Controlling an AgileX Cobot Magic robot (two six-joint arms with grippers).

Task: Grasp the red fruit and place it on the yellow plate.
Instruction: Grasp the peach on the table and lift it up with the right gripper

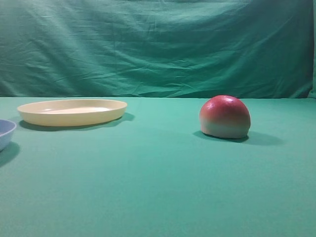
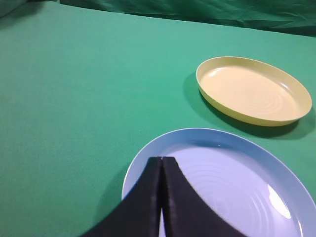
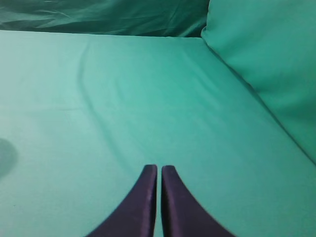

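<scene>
You have the red fruit (image 1: 224,117) sitting on the green desk (image 1: 158,187) at the right, well apart from the yellow plate (image 1: 72,111), which lies empty at the far left. A blue dish (image 2: 222,182) sits just near of that plate, and your left hand (image 2: 161,160) hangs over its rim, clenched with nothing in it. Your right hand (image 3: 159,169) is clenched too, empty, above bare green cloth.
</scene>
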